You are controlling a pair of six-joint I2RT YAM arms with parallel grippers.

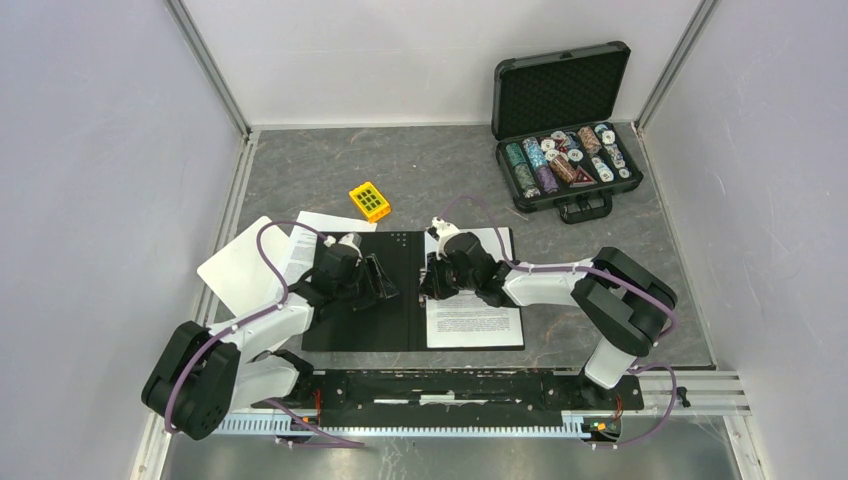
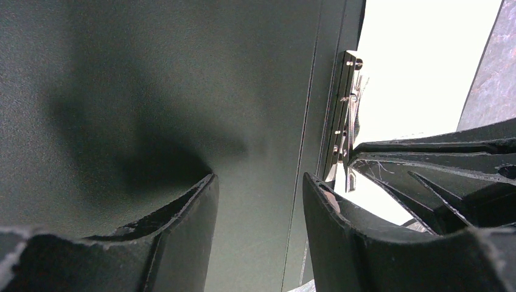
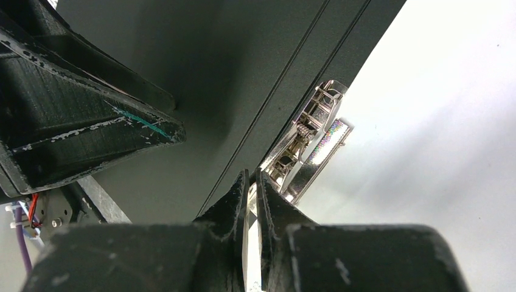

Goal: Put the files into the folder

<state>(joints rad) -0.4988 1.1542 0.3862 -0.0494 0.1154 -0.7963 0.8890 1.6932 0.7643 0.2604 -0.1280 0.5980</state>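
Note:
The folder point(image 1: 360, 325) lies open on the table, black inside up. A printed file sheet point(image 1: 475, 320) lies on its right half, bright white in the right wrist view point(image 3: 438, 121). My right gripper point(image 1: 428, 283) is at the spine, shut on the lever of the metal clip point(image 3: 310, 143), which shows between its jaws point(image 3: 251, 176). My left gripper point(image 1: 385, 283) is open and empty, low over the left black cover point(image 2: 152, 91) beside the spine, its jaws point(image 2: 258, 182) apart. The clip also shows in the left wrist view point(image 2: 344, 115). Another printed sheet point(image 1: 320, 222) pokes out behind the folder's left half.
A white clipboard point(image 1: 240, 268) lies left of the folder, partly under the left arm. A small yellow block point(image 1: 369, 201) sits behind the folder. An open black case of poker chips point(image 1: 565, 150) stands at the back right. Walls close in both sides.

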